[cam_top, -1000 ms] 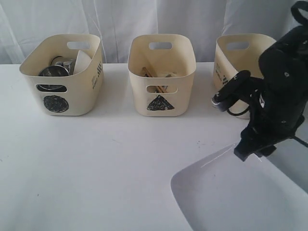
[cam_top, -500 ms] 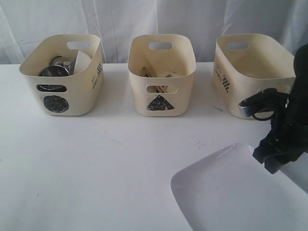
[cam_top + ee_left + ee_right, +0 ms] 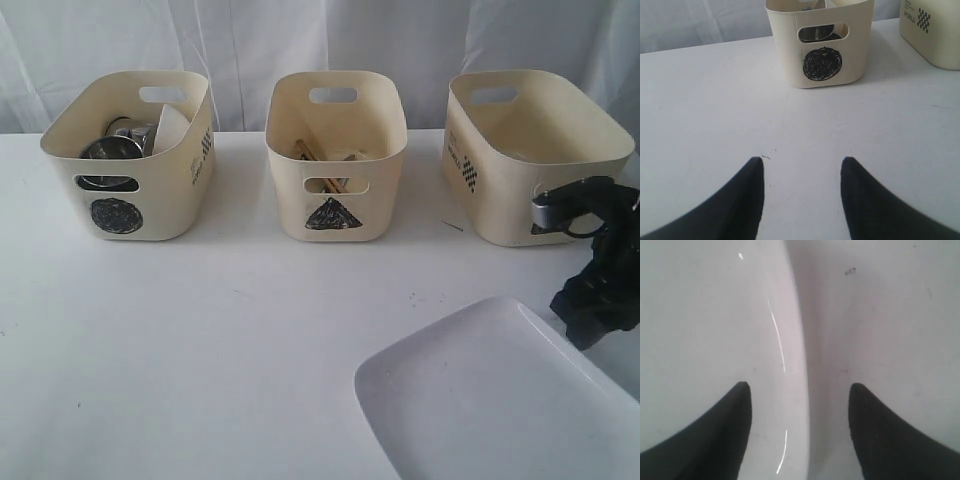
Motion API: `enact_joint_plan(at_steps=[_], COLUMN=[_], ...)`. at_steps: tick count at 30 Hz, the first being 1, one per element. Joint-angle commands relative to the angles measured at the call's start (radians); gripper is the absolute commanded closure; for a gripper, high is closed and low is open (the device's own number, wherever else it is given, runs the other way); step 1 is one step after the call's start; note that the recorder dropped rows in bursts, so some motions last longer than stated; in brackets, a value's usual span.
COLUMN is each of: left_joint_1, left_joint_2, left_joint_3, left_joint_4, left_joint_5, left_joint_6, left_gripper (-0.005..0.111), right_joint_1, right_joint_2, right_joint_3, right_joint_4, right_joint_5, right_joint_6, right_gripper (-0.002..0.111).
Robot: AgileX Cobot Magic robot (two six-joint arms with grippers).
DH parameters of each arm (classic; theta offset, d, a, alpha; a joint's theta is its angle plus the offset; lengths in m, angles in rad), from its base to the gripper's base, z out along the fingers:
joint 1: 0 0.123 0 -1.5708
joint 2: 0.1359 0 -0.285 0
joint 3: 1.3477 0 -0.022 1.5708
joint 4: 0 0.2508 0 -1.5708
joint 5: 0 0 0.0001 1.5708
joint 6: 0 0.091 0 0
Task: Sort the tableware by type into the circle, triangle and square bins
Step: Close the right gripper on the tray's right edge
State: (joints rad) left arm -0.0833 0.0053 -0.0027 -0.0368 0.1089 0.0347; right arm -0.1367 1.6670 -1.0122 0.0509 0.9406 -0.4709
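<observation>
White curtains hang behind a white counter (image 3: 200,340), and 3 cream tubs stand in a row along its back edge. The circle bin (image 3: 165,205) sits toward the back left corner with a steel mug (image 3: 108,150) and a small white bowl (image 3: 172,125) inside. The triangle bin (image 3: 290,195) is at the middle of the back edge, wooden chopsticks (image 3: 318,166) showing through its handle cut-out. The square bin (image 3: 500,205) stands toward the back right corner; I cannot see what lies in it.

The large white rectangular plate (image 3: 480,400) lies flat at the front right corner. The right gripper (image 3: 799,385) hangs at the plate's rim by the right edge, its 2 fingers spread wide, 1 over the plate and 1 over bare counter, pinching nothing. Whether they touch the plate I cannot tell. The left gripper (image 3: 802,160) is also spread apart and empty, high over the bare counter, well in front of the circle bin.
</observation>
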Motion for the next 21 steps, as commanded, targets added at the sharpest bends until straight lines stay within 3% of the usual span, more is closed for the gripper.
enact_joint_plan(at_steps=[1,21], left_joint_1=[0.002,0.002], left_joint_2=[-0.005,-0.005], left_joint_3=[0.003,0.003], left_joint_4=[-0.008,-0.008], left_joint_5=[-0.005,-0.005], left_joint_6=[-0.006,-0.006], left_gripper=[0.054,0.054], right_joint_1=[-0.036,-0.056], right_joint_2=[0.009,0.193], right_joint_3=[-0.003,-0.003], right_joint_4=[0.061,0.210], right_joint_5=[-0.010,0.042], right_joint_6=[-0.037,-0.191], right_gripper=[0.054,0.054])
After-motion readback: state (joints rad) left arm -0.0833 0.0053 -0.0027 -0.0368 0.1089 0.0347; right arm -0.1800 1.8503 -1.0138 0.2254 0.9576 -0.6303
